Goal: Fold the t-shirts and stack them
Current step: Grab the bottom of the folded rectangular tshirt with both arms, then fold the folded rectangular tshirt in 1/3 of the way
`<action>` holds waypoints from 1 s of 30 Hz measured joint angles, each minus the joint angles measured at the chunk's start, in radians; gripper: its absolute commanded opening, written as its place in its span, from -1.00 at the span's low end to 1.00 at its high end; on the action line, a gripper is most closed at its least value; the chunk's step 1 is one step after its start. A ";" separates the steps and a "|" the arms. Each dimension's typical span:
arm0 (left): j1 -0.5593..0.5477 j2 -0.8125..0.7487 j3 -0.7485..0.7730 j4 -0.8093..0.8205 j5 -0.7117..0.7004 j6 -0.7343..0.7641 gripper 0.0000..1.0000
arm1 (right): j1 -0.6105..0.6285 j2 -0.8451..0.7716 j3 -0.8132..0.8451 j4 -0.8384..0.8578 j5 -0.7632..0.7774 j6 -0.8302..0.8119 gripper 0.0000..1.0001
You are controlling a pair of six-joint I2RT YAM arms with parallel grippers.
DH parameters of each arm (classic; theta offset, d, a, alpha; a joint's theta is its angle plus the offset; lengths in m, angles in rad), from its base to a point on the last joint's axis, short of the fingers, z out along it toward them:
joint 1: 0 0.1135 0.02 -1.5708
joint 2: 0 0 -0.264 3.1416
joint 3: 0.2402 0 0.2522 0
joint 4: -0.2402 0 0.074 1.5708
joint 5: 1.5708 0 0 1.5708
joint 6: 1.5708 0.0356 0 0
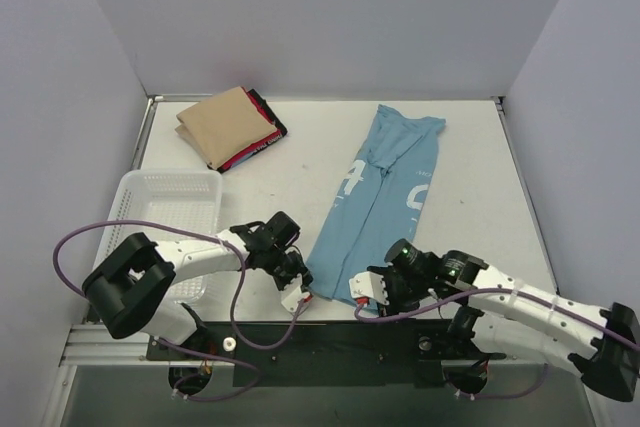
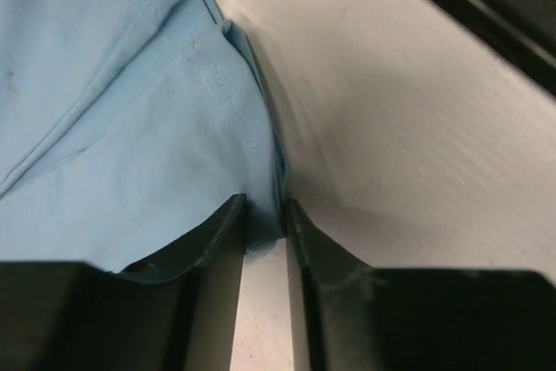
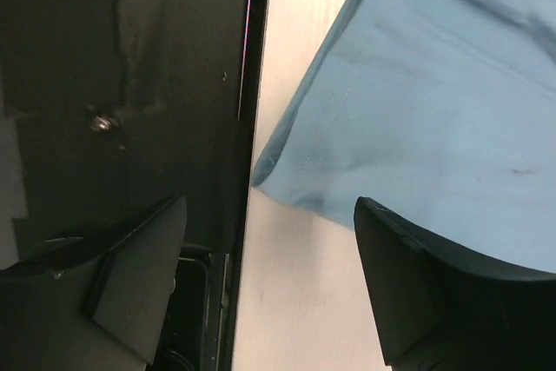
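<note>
The light blue t-shirt lies as a long folded strip, centre-right on the table. The left gripper pinches its near-left hem corner, jaws almost closed. The right gripper gapes wide at the near-right corner by the table edge, gripping nothing. The tan t-shirt sits folded on the red-and-black t-shirt far left, beyond the white basket.

You get even, diffuse overhead light: the worktop reads bright, shadows are soft. Both wrist views blur and darken toward the bottom edge.
</note>
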 measured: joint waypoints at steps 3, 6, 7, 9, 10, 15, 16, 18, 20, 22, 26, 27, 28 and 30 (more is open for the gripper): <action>-0.005 0.000 -0.014 0.025 -0.031 -0.003 -0.87 | 0.040 0.089 -0.039 0.041 0.063 -0.035 0.46; -0.013 -0.007 -0.021 0.035 -0.050 -0.004 -1.00 | 0.043 0.140 -0.095 0.097 0.103 -0.054 0.42; -0.018 -0.008 -0.022 0.036 -0.056 -0.009 -1.00 | 0.043 0.159 -0.107 0.115 0.109 -0.056 0.41; -0.028 -0.011 -0.022 0.040 -0.069 -0.024 -1.00 | 0.048 0.209 -0.113 0.153 0.118 -0.057 0.32; -0.033 -0.011 -0.022 0.042 -0.072 -0.032 -1.00 | 0.053 0.236 -0.113 0.178 0.122 -0.057 0.19; -0.055 -0.017 -0.021 0.048 -0.086 -0.107 -1.00 | 0.089 0.296 -0.098 0.246 0.137 -0.034 -0.99; -0.057 -0.019 -0.019 0.042 -0.085 -0.127 -1.00 | 0.093 0.300 -0.096 0.253 0.136 -0.033 -1.00; -0.058 -0.025 0.003 -0.006 -0.074 -0.196 -1.00 | 0.095 0.296 -0.093 0.250 0.142 -0.023 -1.00; -0.056 -0.035 0.049 -0.068 -0.050 -0.272 -1.00 | 0.094 0.261 -0.093 0.225 0.141 -0.020 -1.00; -0.050 -0.059 0.099 -0.106 -0.029 -0.339 -1.00 | 0.077 0.188 -0.091 0.200 0.123 -0.012 -1.00; -0.021 -0.088 0.175 -0.131 -0.010 -0.458 -1.00 | -0.045 0.061 -0.046 0.147 0.045 0.024 -1.00; -0.006 -0.081 0.199 -0.132 -0.006 -0.494 -1.00 | -0.103 0.039 -0.023 0.136 0.018 0.033 -1.00; 0.012 -0.068 0.230 -0.132 -0.002 -0.539 -1.00 | -0.140 0.031 -0.008 0.132 0.002 0.039 -1.00; 0.043 -0.027 0.306 -0.116 0.002 -0.620 -1.00 | -0.244 0.026 0.021 0.123 -0.043 0.045 -1.00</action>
